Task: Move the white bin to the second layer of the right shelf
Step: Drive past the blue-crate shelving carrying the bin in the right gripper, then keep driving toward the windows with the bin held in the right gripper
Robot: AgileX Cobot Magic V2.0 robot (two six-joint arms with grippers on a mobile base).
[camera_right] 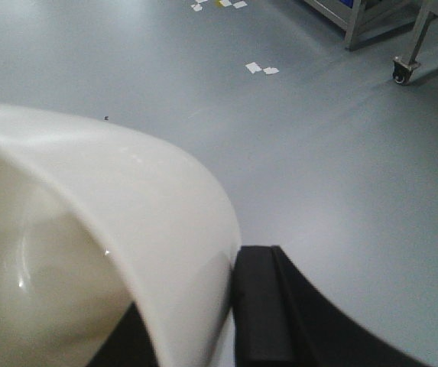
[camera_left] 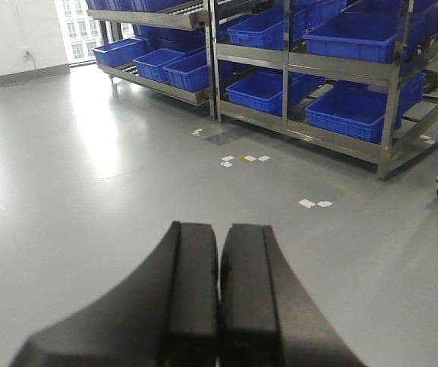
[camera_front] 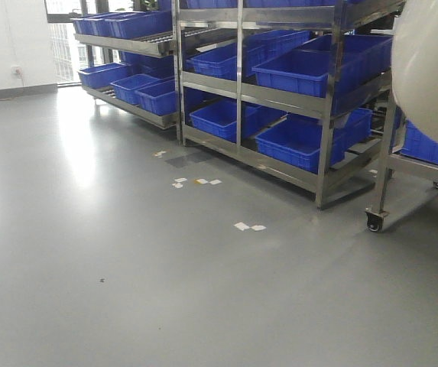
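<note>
Bin is airborne, filling 2 o'clock of the front view, curved underside toward the camera, just in front of a wheeled steel frame. No counter under it, only floor. The target layer isn't identifiable from here; the bin hides that side. Risks: it's a one-sided pinch on a glossy wall, so my guess is the tub can pivot or slide out if the arm swings or stops hard. It also blocks the front view at 3 o'clock, so clipping the frame's upright or a caster on approach is plausible. If the bin goes in tilted, its rim could catch a shelf lip. Rack from 11 to 1 o'clock is full of blue crates, well apart from the bin, so low concern there. Right hand: clamped across the bin wall near the rim, outer finger against the outside and the other only partly visible inside at 7 o'clock. Gap is just the wall thickness. Left hand: fingers pressed together, nothing in it, hanging over bare floor and giving the bin no support.
</note>
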